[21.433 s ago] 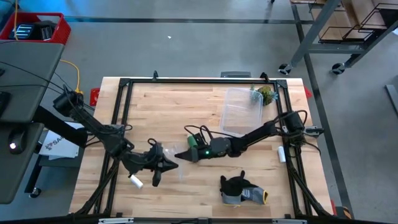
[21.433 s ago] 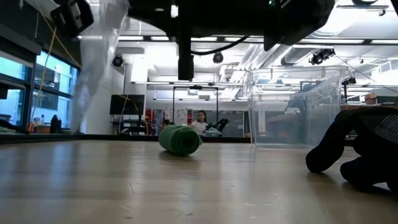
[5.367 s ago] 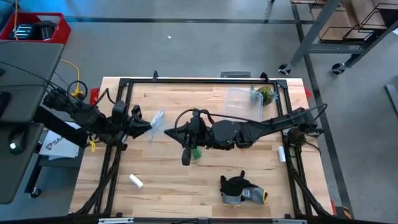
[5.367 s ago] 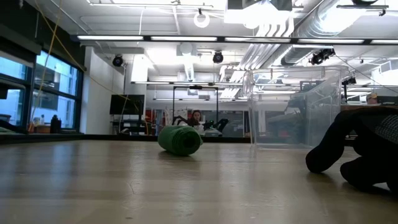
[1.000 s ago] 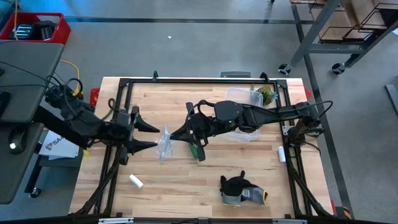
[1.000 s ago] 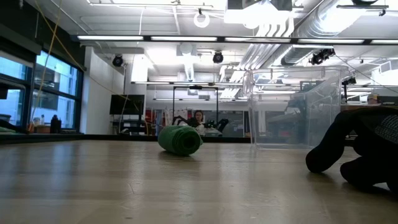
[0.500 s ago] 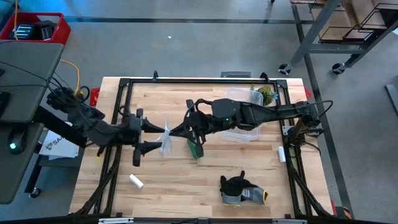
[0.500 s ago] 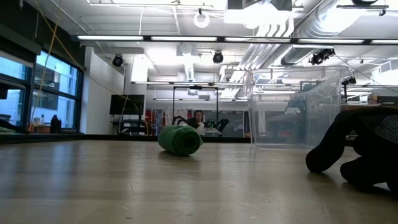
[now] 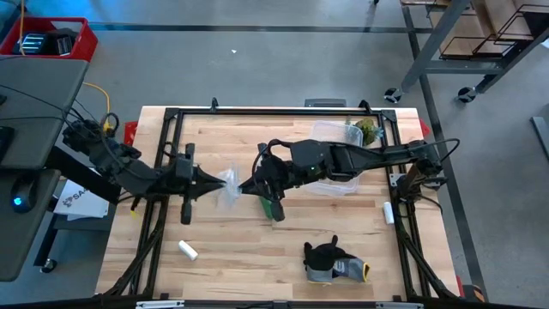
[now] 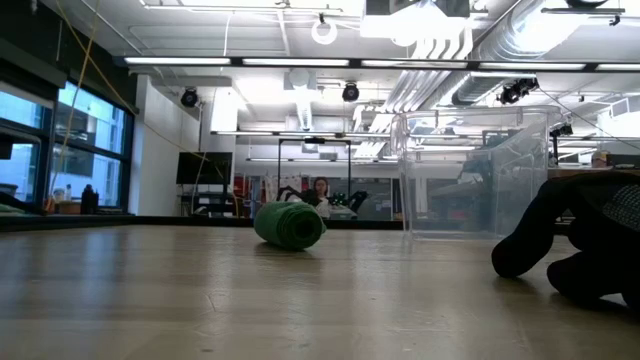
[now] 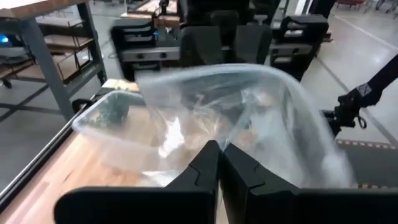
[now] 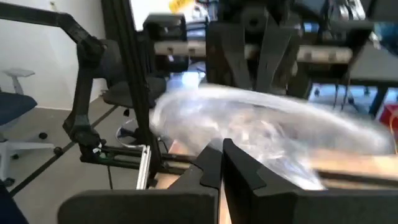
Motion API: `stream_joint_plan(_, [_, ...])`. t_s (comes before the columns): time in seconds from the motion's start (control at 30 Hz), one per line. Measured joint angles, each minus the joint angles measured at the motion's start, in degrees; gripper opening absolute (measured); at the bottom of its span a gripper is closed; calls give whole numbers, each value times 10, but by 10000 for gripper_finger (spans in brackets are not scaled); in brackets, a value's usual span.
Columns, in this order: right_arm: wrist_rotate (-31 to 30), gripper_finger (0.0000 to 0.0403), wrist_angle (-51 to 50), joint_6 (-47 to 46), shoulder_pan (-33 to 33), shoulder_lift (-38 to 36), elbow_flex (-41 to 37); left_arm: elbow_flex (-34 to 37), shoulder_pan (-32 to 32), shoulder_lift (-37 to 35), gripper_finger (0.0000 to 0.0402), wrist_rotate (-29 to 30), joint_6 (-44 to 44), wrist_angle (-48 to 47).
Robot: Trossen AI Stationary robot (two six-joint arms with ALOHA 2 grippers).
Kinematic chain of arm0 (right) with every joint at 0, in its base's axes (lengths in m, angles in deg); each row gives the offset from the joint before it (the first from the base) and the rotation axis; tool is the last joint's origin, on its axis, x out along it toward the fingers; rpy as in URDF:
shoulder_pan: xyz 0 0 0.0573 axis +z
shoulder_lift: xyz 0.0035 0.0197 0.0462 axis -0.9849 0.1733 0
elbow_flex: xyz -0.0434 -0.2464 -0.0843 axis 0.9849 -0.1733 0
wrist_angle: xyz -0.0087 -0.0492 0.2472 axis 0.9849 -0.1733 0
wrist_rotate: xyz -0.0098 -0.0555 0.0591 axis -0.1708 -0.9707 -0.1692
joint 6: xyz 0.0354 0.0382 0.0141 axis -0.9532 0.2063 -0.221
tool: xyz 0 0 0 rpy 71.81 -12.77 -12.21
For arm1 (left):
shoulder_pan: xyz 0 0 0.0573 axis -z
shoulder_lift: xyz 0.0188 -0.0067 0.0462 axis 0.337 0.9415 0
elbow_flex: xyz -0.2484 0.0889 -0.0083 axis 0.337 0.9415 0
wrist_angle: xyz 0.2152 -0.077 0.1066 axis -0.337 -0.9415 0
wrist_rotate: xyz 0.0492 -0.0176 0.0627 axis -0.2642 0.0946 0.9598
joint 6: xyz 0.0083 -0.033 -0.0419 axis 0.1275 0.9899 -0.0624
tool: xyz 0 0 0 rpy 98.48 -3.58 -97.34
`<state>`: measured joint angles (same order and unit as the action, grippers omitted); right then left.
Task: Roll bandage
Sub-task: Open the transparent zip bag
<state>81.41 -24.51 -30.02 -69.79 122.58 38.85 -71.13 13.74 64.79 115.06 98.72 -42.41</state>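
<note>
wooden table (image 9: 343,249) under both arms; left gripper (image 9: 216,179) and right gripper (image 9: 245,185), each pinched shut on the clear plastic bag (image 9: 229,185) stretched between them; bandage (image 9: 272,208), rolled, lies beside the right gripper; the thin film may tear or slip if they pull apart.

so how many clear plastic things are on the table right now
2: a clear plastic bag held up over the table's middle between the left gripper and right gripper, both shut on it, and a clear bin at the far right. Others may be hidden.
</note>
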Motion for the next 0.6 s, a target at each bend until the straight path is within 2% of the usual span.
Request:
stream_joint_plan(0.13, [-27, 0, -15, -26, 6, -2, 0, -1, 5, -20, 1, 2, 29, -47])
stream_joint_plan(0.33, [-29, 0, -31, -46, 7, -6, 0, -1, 28, -28, 1, 7, 76, -98])
stream_joint_plan(0.6, [-39, 0, -62, -52, 16, -18, 0, -1, 72, -47, 0, 109, 152, -187])
